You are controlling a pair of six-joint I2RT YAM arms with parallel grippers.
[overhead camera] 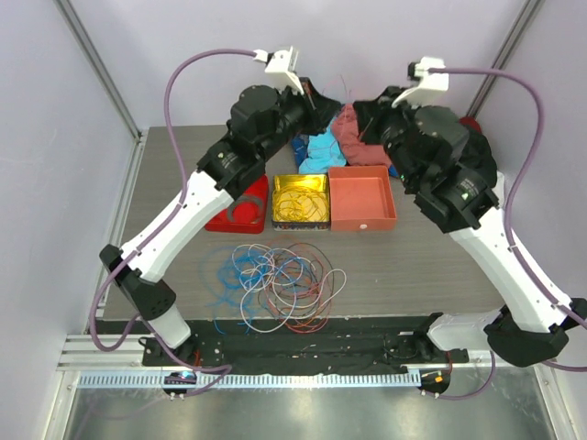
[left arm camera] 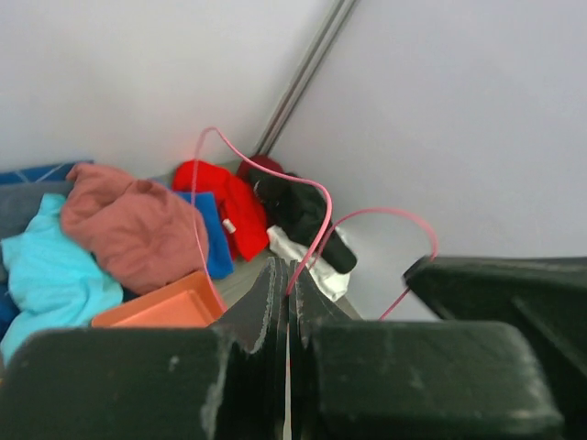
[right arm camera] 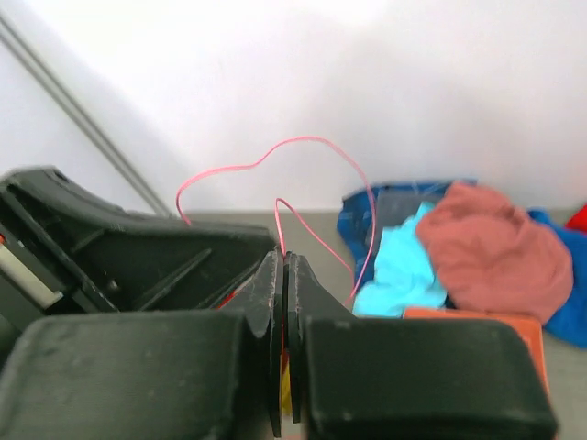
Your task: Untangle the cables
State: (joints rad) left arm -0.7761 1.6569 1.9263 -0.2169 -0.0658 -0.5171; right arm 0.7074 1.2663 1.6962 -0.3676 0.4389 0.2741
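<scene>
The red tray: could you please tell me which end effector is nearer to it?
Left. The left end effector is raised beyond the red tray and to its right. The right end effector is farther right, raised beyond the orange tray.

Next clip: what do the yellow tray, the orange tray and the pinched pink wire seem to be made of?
Yellow tray: likely metal or metallised plastic, glossy; its floor mirrors light.
Orange tray: probably moulded plastic, matte, with even colour and no glare.
Pink wire: a thin plastic-sheathed lead, it seems, smooth; it holds springy open loops.
</scene>
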